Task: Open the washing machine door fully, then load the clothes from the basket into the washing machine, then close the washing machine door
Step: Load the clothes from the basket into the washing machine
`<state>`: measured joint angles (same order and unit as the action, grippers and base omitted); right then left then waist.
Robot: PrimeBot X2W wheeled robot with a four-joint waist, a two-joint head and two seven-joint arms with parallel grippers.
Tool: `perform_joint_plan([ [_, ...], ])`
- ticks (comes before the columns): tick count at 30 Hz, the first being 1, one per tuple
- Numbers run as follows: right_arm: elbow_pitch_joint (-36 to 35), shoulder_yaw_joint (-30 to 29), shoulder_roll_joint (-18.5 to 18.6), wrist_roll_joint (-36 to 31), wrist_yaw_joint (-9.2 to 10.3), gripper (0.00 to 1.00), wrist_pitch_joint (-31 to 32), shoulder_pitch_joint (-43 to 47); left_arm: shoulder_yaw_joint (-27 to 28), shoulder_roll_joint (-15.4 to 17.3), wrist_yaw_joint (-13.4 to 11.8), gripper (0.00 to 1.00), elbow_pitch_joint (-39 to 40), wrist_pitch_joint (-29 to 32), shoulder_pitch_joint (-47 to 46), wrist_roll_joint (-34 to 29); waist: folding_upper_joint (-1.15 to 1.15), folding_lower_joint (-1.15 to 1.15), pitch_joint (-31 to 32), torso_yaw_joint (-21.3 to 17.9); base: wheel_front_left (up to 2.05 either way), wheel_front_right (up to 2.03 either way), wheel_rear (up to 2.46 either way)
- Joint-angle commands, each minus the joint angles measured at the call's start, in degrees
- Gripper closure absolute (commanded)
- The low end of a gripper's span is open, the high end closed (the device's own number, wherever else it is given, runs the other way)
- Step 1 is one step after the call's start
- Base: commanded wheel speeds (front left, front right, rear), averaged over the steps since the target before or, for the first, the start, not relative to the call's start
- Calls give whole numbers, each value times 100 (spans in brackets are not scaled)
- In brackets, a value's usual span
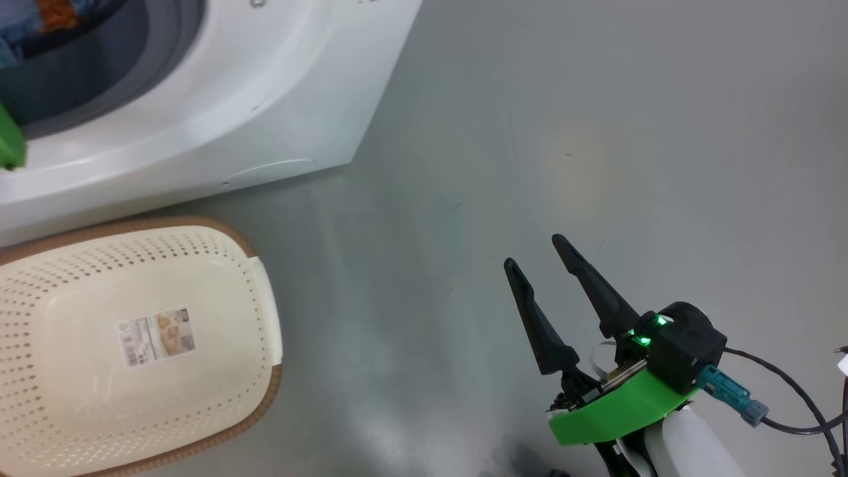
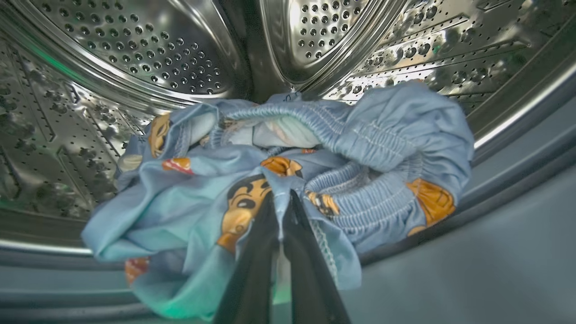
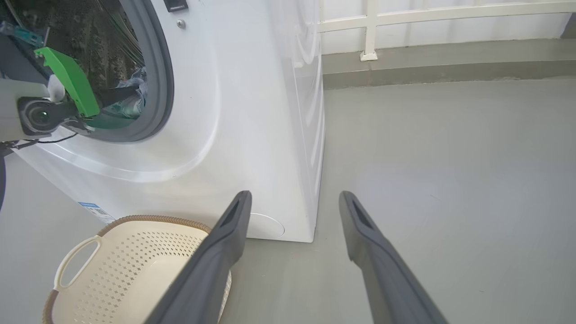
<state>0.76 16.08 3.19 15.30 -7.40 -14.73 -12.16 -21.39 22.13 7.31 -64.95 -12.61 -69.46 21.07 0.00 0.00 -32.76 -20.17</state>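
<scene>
My left gripper (image 2: 281, 207) reaches inside the washing machine (image 1: 265, 99) and is shut on a fold of the clothes (image 2: 360, 144). They are light-blue fabric with orange-brown bear prints, heaped low in the steel drum (image 2: 148, 54) against the grey gasket. The cream basket (image 1: 218, 232) sits on the floor in front of the machine, with just a paper label (image 1: 157, 336) on its bottom. My right gripper (image 1: 533, 252) hangs open above the floor, to the right of the basket, holding nothing. The washing machine door is out of view.
Grey floor (image 1: 596, 132) spreads to the right of the washer. In the right wrist view a white railing (image 3: 369, 27) and a low kerb run along the back. My left wrist's green bracket (image 3: 72, 81) sits at the drum opening. A black cable (image 1: 788, 391) trails from the right wrist.
</scene>
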Motion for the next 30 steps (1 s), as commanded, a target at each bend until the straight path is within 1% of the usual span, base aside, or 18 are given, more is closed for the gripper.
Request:
perform_joint_plan([
  [1, -130, 159, -25, 85, -9, 0, -27, -20, 30, 359, 18, 100, -1, -70, -297, 41, 0, 0, -49, -122, 0, 0, 0],
  [2, -130, 159, -25, 85, -9, 0, -27, -20, 30, 359, 18, 100, -1, -70, -297, 41, 0, 0, -49, -122, 0, 0, 0],
  [4, -138, 200, -28, 94, -9, 0, -27, -28, 69, 480, -8, 100, -66, -173, -535, 36, 0, 0, -80, -195, 0, 0, 0],
  [7, -148, 238, -29, 104, -9, 0, -27, -34, 144, 592, -138, 100, 45, -228, -722, -3, 0, 0, -109, -257, 0, 0, 0],
  [11, -176, 272, -30, 130, -9, 0, -27, -45, 436, 723, -377, 100, 793, -236, -764, -62, 0, 0, -172, -309, 0, 0, 0],
  [13, -184, 291, -30, 142, -9, 0, -27, -52, 554, 742, -425, 100, 1047, -237, -634, -119, 0, 0, -182, -331, 0, 0, 0],
  [14, -182, 304, -30, 147, -9, 0, -27, -53, 584, 724, -410, 100, 1054, -237, -552, -130, 0, 0, -178, -343, 0, 0, 0],
  [16, -168, 339, -30, 159, -9, 0, -27, -50, 598, 694, -363, 100, 902, -238, -418, -154, 0, 0, -159, -369, 0, 0, 0],
  [18, -147, 374, -31, 171, -9, 0, -27, -45, 538, 625, -262, 100, 526, -238, -353, -139, 0, 0, -131, -391, 0, 0, 0],
  [23, -150, 380, -31, 183, -9, 0, -27, -30, 416, 574, -153, 100, -76, -222, -530, -160, 0, 0, -111, -405, 0, 0, 0],
  [24, -153, 370, -31, 182, -9, 0, -27, -25, 407, 555, -135, 92, -179, -205, -581, -142, 0, 0, -109, -398, 0, 0, 0],
  [25, -154, 358, -31, 180, -9, 0, -27, -19, 367, 540, -118, 67, -274, -169, -628, -156, 0, 0, -107, -387, 0, 0, 0],
  [26, -154, 348, -31, 179, -9, 0, -27, -13, 322, 538, -107, 55, -339, -169, -681, -183, 0, 0, -105, -374, 0, 0, 0],
  [27, -155, 340, -31, 178, -9, 0, -27, -10, 306, 528, -96, 0, -393, -171, -732, -181, 0, 0, -105, -362, 0, 0, 0],
  [30, -160, 329, -31, 184, -9, 0, -27, -22, 276, 492, -67, 0, -496, -186, -833, -154, 0, 0, -102, -317, 0, 0, 0],
])
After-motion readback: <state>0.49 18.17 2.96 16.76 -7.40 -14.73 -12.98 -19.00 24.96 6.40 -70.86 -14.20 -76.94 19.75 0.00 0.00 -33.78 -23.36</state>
